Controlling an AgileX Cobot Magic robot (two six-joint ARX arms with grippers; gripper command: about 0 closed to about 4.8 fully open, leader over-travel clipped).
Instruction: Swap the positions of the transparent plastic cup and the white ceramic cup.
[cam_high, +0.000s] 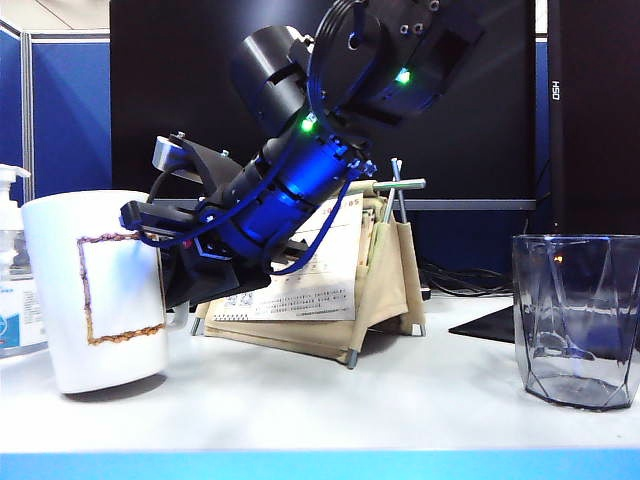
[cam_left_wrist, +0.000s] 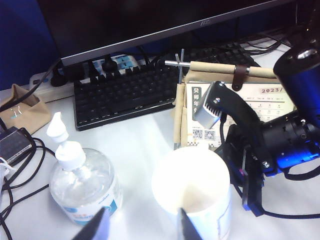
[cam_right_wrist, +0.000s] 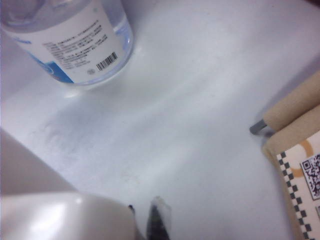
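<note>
The right gripper (cam_right_wrist: 147, 222), pinched shut on the white ceramic cup (cam_high: 95, 290) handle, must let it go; the left gripper (cam_left_wrist: 142, 227) hangs open above.

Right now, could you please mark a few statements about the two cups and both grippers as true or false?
1. In the exterior view, the white ceramic cup stands left of the transparent plastic cup. True.
2. The transparent plastic cup lies on its side. False: it stands upright.
3. The left gripper is open, above the white ceramic cup and the pump bottle. True.
4. The right gripper is open beside the transparent plastic cup. False: it is shut, close beside the white ceramic cup.
</note>
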